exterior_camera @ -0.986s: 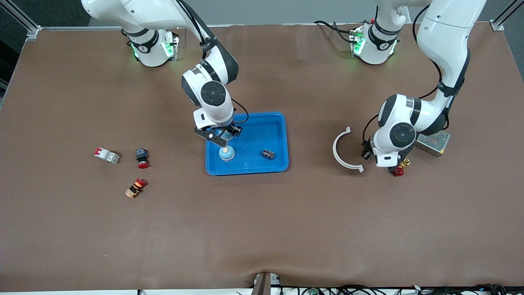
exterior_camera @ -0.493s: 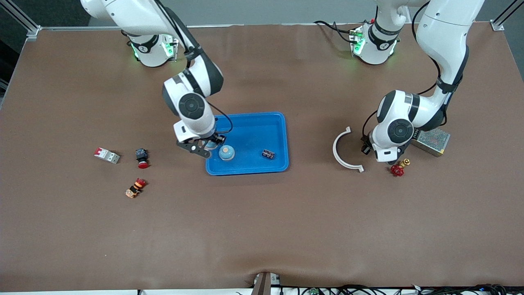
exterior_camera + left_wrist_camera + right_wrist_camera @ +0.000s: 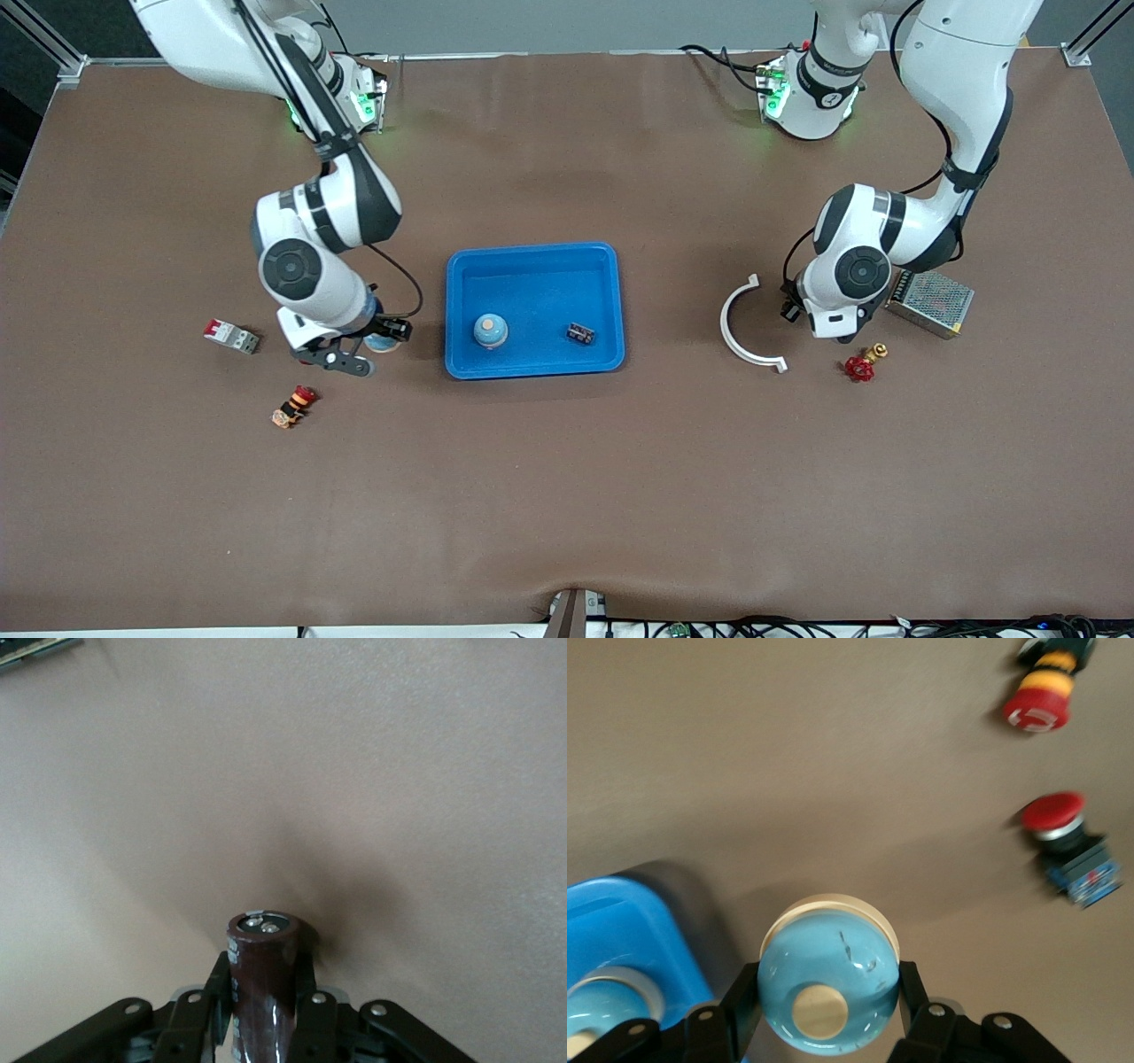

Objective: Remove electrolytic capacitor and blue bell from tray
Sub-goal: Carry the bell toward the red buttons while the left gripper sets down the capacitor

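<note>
Bell (image 3: 828,979) sits clamped in the right tool (image 3: 828,1028), light blue dome with a cream button, fingers (image 3: 908,992) on both sides of it. In the front view the right tool (image 3: 354,341) is over bare counter (image 3: 567,496), between the blue tray (image 3: 611,301) and the black-bodied red pushbutton (image 3: 1067,837), which that view hides under the arm. A second light blue bell (image 3: 490,330) stands inside the tray, toward the right arm's end of it. Small dark block (image 3: 581,333) lies in the tray too, toward the left arm's end, apart from that bell.

Capacitor (image 3: 260,979), a dark brown cylinder with two metal terminals on its top face, is gripped in the left tool (image 3: 261,1019), fingers (image 3: 306,992) closed on its body. Left tool in the front view is mostly hidden under the wrist (image 3: 802,310); it is over counter between the white curved bracket (image 3: 744,328) and the metal mesh box (image 3: 930,303). Red valve handle (image 3: 859,367) lies on the counter nearer the camera than the wrist.

Toward the right arm's end: red-and-white breaker (image 3: 231,336), and a red-orange-capped button (image 3: 294,408) nearer the camera than it.
</note>
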Tool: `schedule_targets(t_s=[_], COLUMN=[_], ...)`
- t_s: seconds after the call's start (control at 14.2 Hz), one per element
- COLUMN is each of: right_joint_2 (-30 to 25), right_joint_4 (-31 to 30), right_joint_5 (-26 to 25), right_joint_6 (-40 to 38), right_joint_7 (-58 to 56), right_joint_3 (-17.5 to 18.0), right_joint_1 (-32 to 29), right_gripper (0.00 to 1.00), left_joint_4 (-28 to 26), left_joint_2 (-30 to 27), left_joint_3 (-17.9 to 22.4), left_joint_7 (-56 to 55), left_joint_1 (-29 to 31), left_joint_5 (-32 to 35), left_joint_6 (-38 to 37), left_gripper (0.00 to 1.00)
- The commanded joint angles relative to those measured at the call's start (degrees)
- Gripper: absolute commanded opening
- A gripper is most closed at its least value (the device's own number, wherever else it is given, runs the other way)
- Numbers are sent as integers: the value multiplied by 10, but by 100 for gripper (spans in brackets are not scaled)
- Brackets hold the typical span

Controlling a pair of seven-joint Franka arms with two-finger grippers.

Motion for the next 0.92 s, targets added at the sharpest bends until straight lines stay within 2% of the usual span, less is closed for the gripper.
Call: schedule_targets(t_s=[0.0, 0.21, 0.49, 0.85], right_joint_2=[-36, -50, -43, -26], right_joint_4=[-30, -46, -70, -63], right_joint_5=[-7, -8, -9, -9], right_joint_6=[-2, 7, 71, 96], right_joint_7=[-85, -187, -357, -439], right_joint_3=[11, 10, 11, 11], right_joint_1=[-56, -112, -212, -266], right_gripper=[0, 0, 0, 0], left_joint_4=[-15, 6, 100, 201], left_joint_2=[-21, -21, -18, -4], left_joint_3=[-4, -5, -13, -67], left_joint_7=[-10, -7, -2, -21], left_joint_1=[1, 1, -10, -15], left_joint_5=[21, 28, 28, 24], left_joint_6=[-7, -14, -112, -150], left_gripper=[100, 100, 100, 100])
